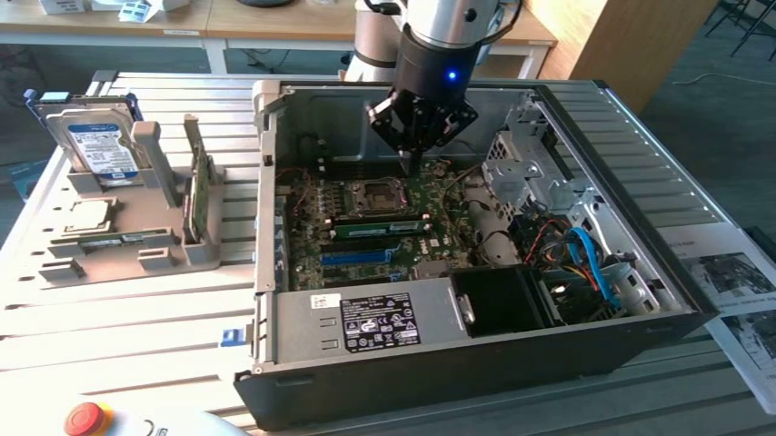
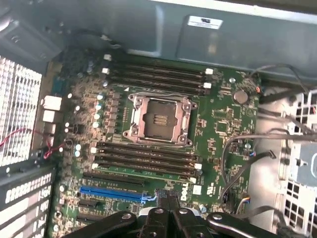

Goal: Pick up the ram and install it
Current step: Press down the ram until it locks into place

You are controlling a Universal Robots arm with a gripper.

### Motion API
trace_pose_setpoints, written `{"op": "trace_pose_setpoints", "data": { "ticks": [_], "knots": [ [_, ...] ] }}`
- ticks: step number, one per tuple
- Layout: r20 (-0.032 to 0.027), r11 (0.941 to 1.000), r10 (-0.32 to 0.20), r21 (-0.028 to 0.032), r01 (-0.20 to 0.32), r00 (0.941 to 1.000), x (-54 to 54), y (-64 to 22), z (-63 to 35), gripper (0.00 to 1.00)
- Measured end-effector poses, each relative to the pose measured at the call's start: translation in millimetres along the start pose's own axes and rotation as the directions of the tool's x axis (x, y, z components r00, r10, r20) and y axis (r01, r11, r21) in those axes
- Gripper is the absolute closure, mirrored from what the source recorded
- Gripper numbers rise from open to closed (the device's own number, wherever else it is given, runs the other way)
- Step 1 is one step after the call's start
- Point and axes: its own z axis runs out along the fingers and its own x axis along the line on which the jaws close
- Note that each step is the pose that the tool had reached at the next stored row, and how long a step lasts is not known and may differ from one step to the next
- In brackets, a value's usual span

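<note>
A green ram (image 1: 380, 228) sits along the memory slots just in front of the CPU socket (image 1: 369, 195) on the motherboard in the open computer case (image 1: 485, 363). My gripper (image 1: 410, 163) hangs over the board behind the socket, above the ram and apart from it. Its fingers are shut with nothing between them. In the wrist view the shut gripper (image 2: 168, 198) points down at the board near the blue slot (image 2: 113, 192). The CPU socket (image 2: 159, 119) and dark memory slots (image 2: 146, 158) lie beyond it. I cannot pick out the ram there.
A grey holder (image 1: 134, 218) at the exterior view's left carries a blue-labelled hard drive (image 1: 104, 145) and a thin green board (image 1: 192, 182) on edge. Cables (image 1: 588, 259), drive cages and the power supply (image 1: 376, 322) crowd the case. A red button (image 1: 87, 418) sits at the front.
</note>
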Motion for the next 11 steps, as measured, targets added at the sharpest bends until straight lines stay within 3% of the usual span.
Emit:
{"op": "trace_pose_setpoints", "data": {
  "ticks": [3,11],
  "knots": [
    [0.0017,0.9994,0.036,-0.0003,-0.036,0.9994,0.0,0.0,0.0,0.90],
    [0.0029,0.9982,0.060,-0.0006,-0.060,0.9982,0.0,0.0,0.1,0.90]
  ]
}}
